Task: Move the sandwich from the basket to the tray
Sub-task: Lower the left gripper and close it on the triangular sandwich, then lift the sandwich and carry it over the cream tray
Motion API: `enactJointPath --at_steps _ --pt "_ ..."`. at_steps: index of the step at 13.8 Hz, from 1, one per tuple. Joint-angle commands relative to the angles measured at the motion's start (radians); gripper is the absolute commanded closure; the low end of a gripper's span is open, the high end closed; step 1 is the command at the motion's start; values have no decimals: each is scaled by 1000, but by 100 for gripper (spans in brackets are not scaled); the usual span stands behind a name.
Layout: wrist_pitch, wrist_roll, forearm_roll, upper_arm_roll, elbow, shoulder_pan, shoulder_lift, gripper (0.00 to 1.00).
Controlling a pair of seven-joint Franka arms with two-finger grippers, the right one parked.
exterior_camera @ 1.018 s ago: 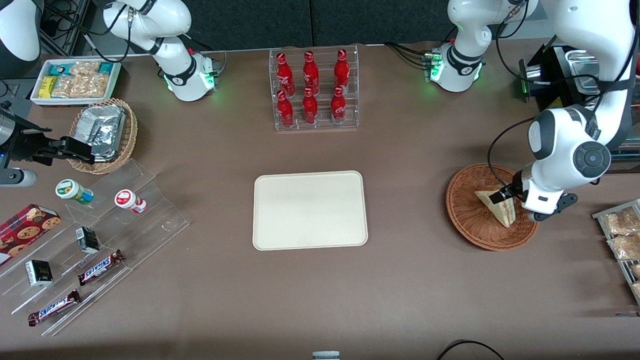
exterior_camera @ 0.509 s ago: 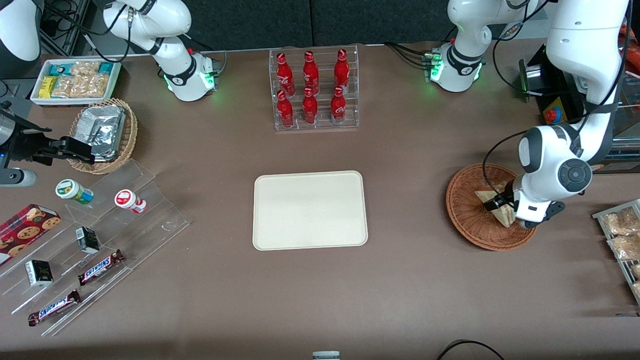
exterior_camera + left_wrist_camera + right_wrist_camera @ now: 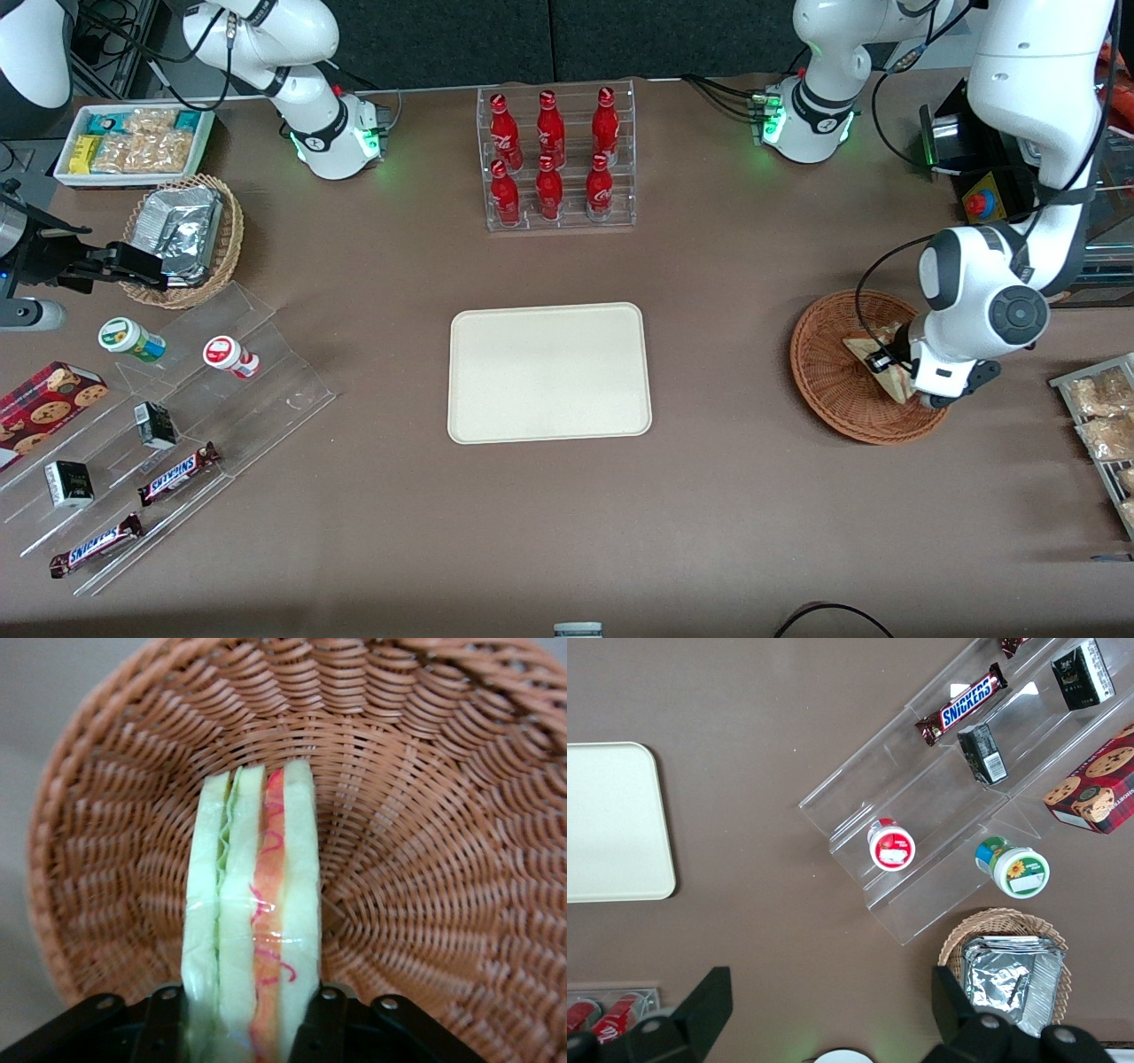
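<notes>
Wrist view shows the gripper (image 3: pixel 248 1028) with a finger on each side of the sandwich (image 3: pixel 252 930), which stands on edge inside the basket (image 3: pixel 425 859). Compared with a second ago, the arm has dropped lower into the basket and the fingers now look closed against the bread. The pick seems secured, so lifting toward the tray (image 3: pixel 549 372), well apart from the basket, likely comes next.

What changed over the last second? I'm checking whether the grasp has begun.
The hand lowered into the wicker basket and settled with its fingers on either side of the sandwich. The sandwich remains in the basket; whether it is clamped cannot be told. The tray has not moved.
</notes>
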Motion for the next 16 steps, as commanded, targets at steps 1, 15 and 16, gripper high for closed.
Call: enactJointPath --at_steps 1,15,16 --pt "-250 -23 16 -20 170 -12 -39 100" --pt "-460 -724 -59 -298 582 -232 99 100" --pt "-431 -773 -59 -299 583 -258 102 100"
